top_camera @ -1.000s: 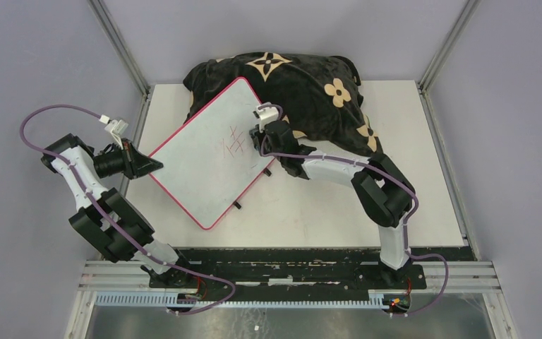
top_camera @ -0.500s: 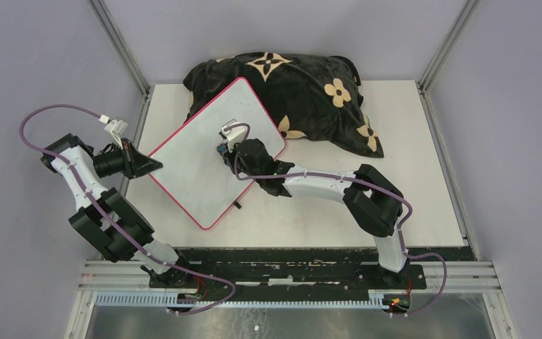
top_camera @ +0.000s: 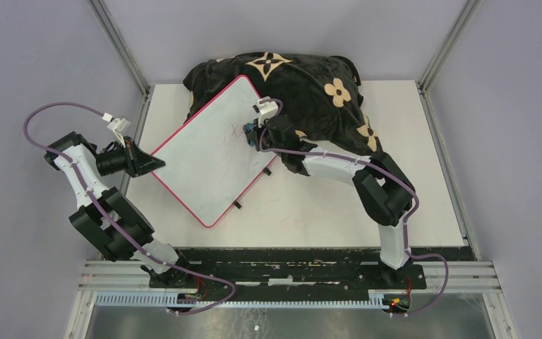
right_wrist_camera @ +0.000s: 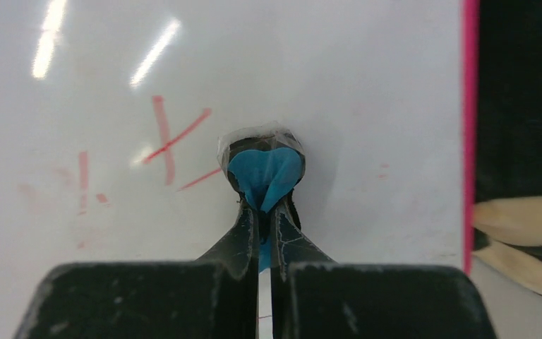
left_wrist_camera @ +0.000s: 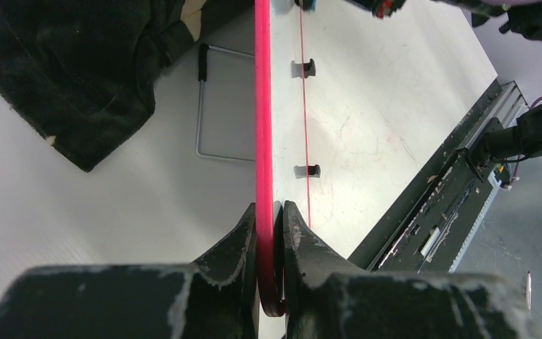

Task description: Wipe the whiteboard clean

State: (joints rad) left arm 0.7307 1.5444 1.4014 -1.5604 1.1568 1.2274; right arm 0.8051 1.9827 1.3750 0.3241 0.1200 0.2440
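The whiteboard (top_camera: 208, 166) stands propped at a tilt on the table (top_camera: 339, 205), far corner against the cushion (top_camera: 317, 81). The left pincer (left_wrist_camera: 270, 215) is clamped on its rim. The right pincer (right_wrist_camera: 263, 215) grips a blue wad (right_wrist_camera: 265, 173) pressed to the board. Red strokes (right_wrist_camera: 164, 138) and faint smears beside it are left, so the wiping looks partly done.

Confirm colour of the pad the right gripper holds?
The pad is blue; right wrist view shows it best.
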